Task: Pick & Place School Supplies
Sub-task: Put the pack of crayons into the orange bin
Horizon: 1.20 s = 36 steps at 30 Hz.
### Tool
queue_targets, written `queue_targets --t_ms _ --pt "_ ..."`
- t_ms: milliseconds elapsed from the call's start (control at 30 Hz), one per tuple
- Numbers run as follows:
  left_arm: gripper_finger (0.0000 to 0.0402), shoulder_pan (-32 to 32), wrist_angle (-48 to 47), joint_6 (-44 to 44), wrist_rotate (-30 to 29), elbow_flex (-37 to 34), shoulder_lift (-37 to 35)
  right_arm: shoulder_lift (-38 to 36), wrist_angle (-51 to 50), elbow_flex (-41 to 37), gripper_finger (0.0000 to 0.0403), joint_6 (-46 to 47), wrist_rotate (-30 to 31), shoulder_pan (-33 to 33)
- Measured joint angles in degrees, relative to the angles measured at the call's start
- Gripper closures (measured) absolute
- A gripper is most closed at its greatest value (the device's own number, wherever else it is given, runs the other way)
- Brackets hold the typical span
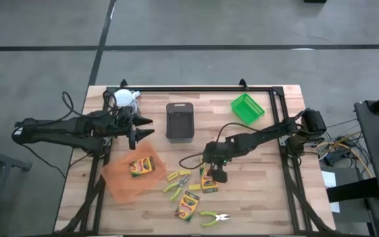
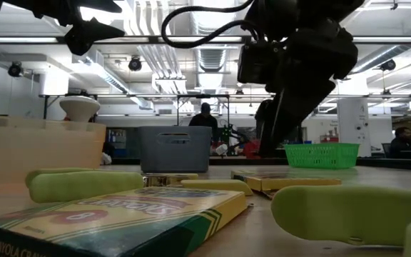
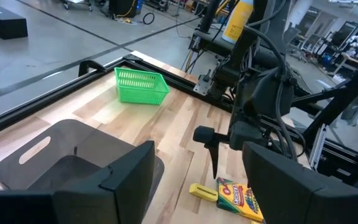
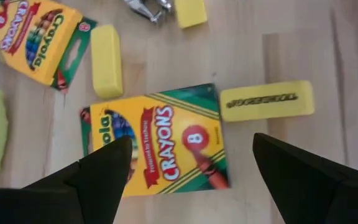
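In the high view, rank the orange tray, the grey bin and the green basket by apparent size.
1. orange tray, clearly largest.
2. grey bin.
3. green basket, close to the bin in size, so that order is unsure.

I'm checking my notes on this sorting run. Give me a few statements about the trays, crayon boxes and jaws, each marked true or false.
1. A crayon box lies on the orange tray. True.
2. The green basket holds a crayon box. False: nothing shows in it.
3. The right gripper has its jaws open above a crayon box labelled 8. True.
4. The left gripper grips a pair of scissors. False: its jaws are open and hold nothing.
5. The black tray sits between the orange tray and the green basket. True.
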Motion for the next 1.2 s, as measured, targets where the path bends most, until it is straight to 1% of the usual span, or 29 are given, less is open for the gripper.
queue_targets --t_ms 167,233,467,733,1200 --pt "0.0151 0.0 0.0 0.0 0.0 0.0 0.0 2.8 1.0 -0.1 0.0076 0.2 -4.2 0.0" --pt "0.0151 0.0 -0.1 0.0 0.0 0.0 0.1 3.7 1.9 -0.1 0.0076 0.2 -4.5 0.0" --pt "0.0151 0.0 -0.3 0.0 0.0 0.0 0.4 5.0 2.9 0.0 0.0076 -0.2 -4.5 0.0" --pt "0.0151 0.0 -0.3 0.0 0.0 0.0 0.3 5.6 3.2 -0.5 0.0076 -4.1 -3.4 0.0" --pt "0.0151 0.0 -0.2 0.0 0.0 0.0 0.3 6.6 3.0 -0.5 0.0080 -4.1 -2.5 0.0"
